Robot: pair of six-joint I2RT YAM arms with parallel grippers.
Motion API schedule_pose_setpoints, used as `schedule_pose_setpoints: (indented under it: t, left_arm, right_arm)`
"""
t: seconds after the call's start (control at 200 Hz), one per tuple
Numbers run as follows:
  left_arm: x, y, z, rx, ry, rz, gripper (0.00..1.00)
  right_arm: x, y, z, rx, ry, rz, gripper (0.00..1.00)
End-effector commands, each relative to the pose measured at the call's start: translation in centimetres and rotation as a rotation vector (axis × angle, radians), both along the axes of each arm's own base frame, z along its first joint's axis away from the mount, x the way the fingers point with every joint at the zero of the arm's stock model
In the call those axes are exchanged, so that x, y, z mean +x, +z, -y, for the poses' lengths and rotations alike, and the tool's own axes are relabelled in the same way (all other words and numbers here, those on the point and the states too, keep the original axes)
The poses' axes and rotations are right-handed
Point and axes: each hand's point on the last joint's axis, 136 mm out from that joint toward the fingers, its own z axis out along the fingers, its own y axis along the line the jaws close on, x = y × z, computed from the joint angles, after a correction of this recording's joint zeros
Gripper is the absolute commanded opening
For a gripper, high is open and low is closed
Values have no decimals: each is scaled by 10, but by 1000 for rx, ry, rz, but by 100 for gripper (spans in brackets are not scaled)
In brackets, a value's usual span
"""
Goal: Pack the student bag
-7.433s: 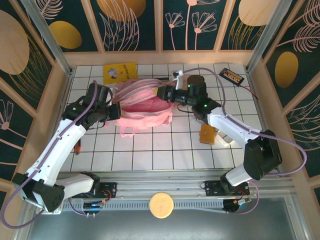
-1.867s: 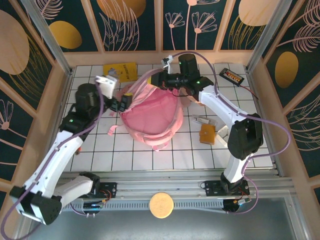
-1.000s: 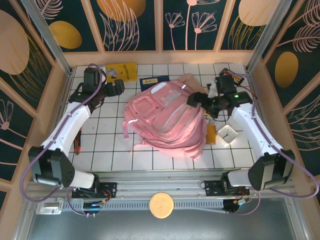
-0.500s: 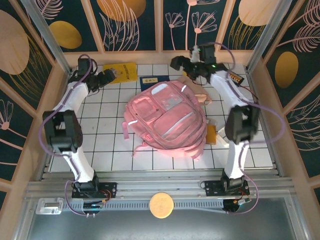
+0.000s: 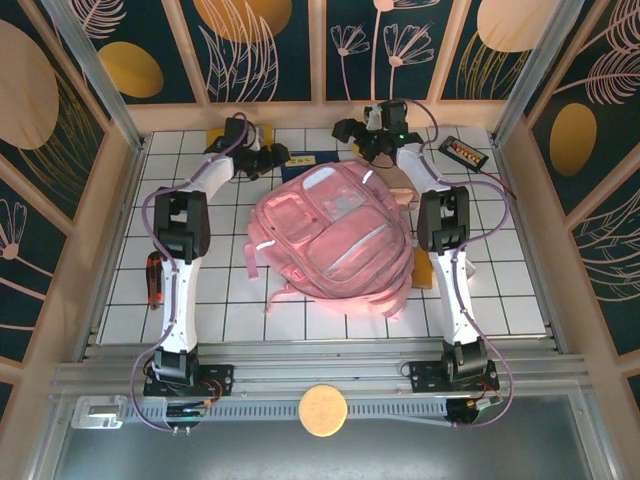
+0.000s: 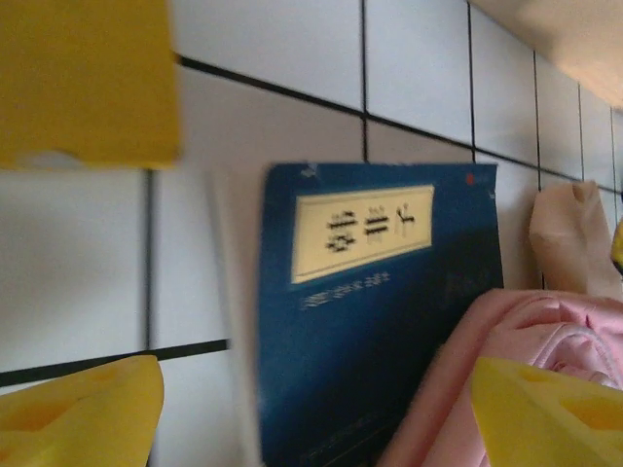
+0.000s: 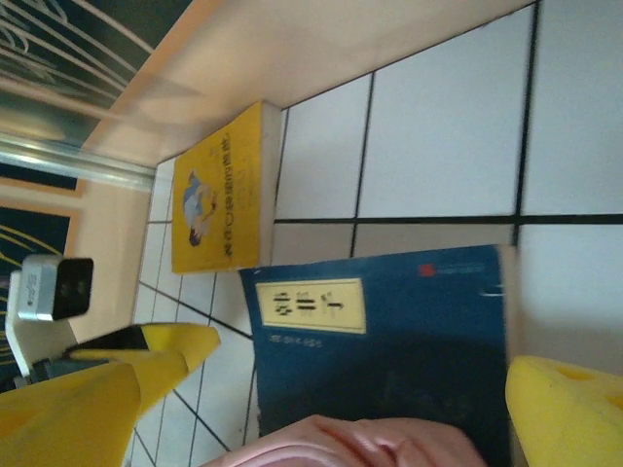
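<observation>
Status: student bag (image 5: 330, 235) lies flat mid-table, front pockets up. Your left gripper (image 5: 276, 157) at its 11 o'clock and right gripper (image 5: 343, 128) at 12 both gape wide, holding nothing (blue book (image 6: 375, 321) beside the left fingertips, one corner under the bag).

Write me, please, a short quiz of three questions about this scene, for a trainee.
1. True or false: the bag lies partly over the blue book.
2. Which lies nearest the far wall? A) yellow book B) blue book C) bag
3. Fill in: the jaws of the left gripper and the right gripper stand ____.
Key: 1 true; 2 A; 3 open.
</observation>
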Motion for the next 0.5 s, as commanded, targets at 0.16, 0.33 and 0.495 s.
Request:
schedule_pose_setpoints:
  t: [0.16, 0.33, 0.495]
  left_arm:
    - [13, -24, 2, 126, 16, -51, 82]
    - [22, -31, -2, 172, 26, -59, 80]
    - [22, -40, 22, 129, -30, -69, 70]
  right_arm:
    - [-16, -64, -21, -61, 86, -59, 97]
    - [-37, -85, -40, -65, 152, -105, 95]
    - [-51, -99, -50, -57, 195, -140, 89]
